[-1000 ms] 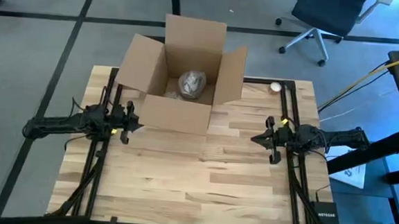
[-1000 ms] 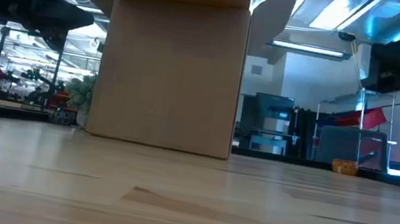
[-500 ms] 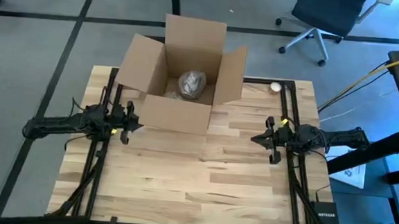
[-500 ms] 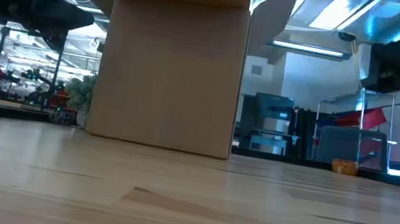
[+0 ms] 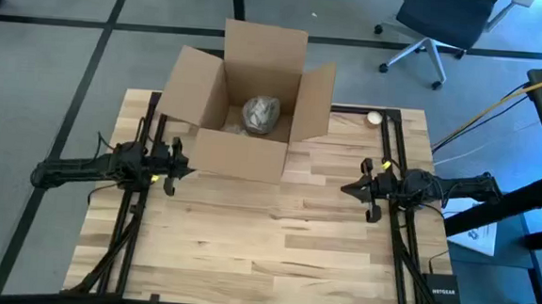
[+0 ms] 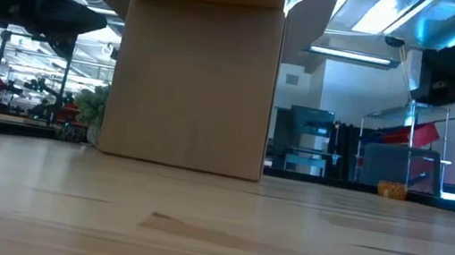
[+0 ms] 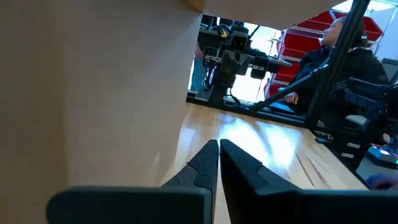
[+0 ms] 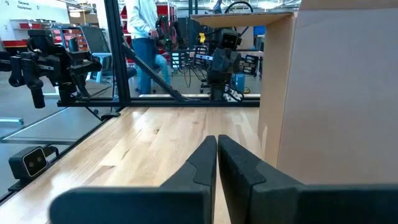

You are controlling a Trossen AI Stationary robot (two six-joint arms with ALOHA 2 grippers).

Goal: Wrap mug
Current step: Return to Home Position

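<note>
The wrapped mug [image 5: 261, 114] is boxed, both arms parked.
High view: it lies in the open box [image 5: 242, 156] at the counter's [image 5: 275, 247] far edge; left hand [image 5: 185, 170] and right hand [image 5: 347, 188] point inward, level. Low view: only the box's wall shows. Wrist views: both hands are pressed together, empty; the left sits near the box, so a stray swing could nudge it.
</note>
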